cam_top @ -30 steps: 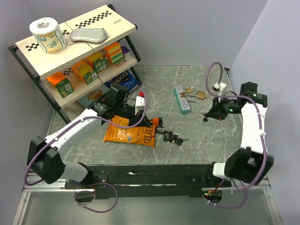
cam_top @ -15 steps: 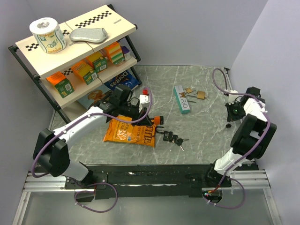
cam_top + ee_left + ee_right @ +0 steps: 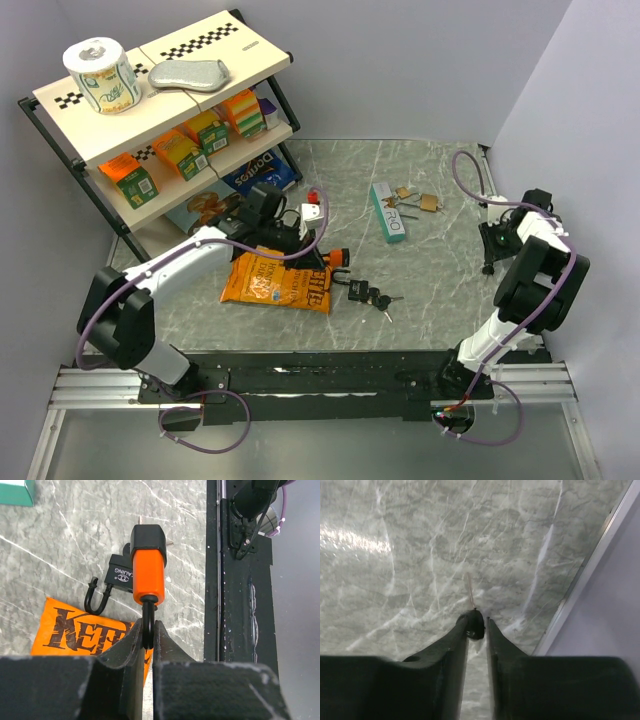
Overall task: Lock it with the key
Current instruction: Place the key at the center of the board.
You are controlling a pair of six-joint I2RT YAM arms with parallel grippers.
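Note:
My left gripper (image 3: 148, 630) is shut on the black shackle of an orange padlock (image 3: 148, 570) and holds it above the marble table. In the top view this padlock (image 3: 337, 257) hangs beside the chip bag, at the tip of my left gripper (image 3: 320, 258). My right gripper (image 3: 477, 625) is opening around a small key (image 3: 475, 624) at its black head, and the thin blade points away over the table. In the top view my right gripper (image 3: 488, 262) is near the table's right edge.
A black padlock with keys (image 3: 368, 295) lies just past the orange one and also shows in the left wrist view (image 3: 117, 572). An orange chip bag (image 3: 278, 282), a teal box (image 3: 387, 212) and brass padlocks (image 3: 425, 202) lie mid-table. A stocked shelf (image 3: 150, 120) stands back left.
My right arm has swung from mid-table toward the right edge with the key and folded up. My left arm has shifted slightly, still holding the orange padlock.

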